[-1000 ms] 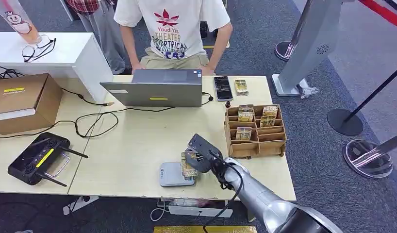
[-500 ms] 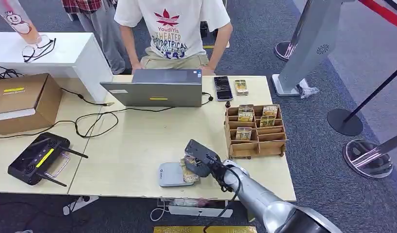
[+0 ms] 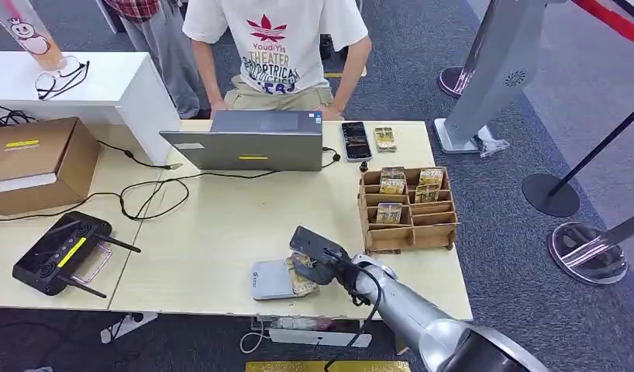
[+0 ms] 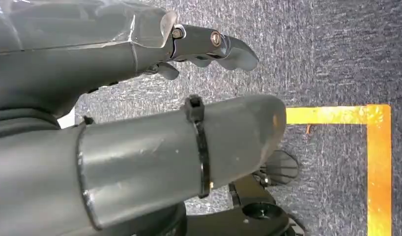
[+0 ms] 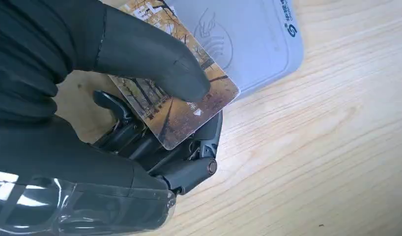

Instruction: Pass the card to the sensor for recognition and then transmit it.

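Card (image 5: 177,105), glossy rectangle, pinched over smooth grey sensor (image 5: 248,39).

The right hand (image 5: 140,123) hides part of the card (image 5: 189,110); the sensor (image 5: 248,44) is cut by the picture's edge

From the head view we look down and forward over the table (image 3: 205,232). Our right wrist view sits very close behind the right hand (image 5: 140,123), sharing the card (image 5: 179,105) and sensor (image 5: 248,39) with the head view. Our left wrist view probably faces the carpet floor (image 4: 331,54).
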Robot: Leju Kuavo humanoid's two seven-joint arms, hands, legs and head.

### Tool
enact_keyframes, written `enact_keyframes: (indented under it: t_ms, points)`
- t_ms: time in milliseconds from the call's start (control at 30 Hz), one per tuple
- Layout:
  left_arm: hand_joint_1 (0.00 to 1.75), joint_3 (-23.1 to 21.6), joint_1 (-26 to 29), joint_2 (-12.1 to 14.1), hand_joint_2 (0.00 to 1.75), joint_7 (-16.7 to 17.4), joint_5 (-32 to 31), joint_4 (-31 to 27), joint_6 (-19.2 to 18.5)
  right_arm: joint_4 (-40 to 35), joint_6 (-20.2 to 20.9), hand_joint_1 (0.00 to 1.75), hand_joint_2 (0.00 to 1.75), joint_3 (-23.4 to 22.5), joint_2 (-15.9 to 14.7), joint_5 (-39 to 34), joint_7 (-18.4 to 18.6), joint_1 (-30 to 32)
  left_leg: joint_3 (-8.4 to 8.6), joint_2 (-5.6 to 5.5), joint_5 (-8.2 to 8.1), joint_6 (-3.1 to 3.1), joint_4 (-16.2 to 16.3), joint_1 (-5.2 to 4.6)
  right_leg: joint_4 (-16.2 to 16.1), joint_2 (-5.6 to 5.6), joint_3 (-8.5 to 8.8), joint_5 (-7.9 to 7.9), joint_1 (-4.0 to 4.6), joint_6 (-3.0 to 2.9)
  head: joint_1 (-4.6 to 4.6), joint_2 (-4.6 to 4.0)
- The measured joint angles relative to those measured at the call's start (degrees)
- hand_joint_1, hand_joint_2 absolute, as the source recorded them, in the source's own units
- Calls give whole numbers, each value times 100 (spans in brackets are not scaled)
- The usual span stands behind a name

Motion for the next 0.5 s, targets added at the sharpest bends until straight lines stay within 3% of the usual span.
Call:
enact_keyframes:
  t_ms: [500]
  points:
    - [0,0,0,0,0,-9,30,0,-2,11,-31,175,175,408,0,368,144,-113,8,3,0,0,0,0,0,2,3,1,0,-2,0,0]
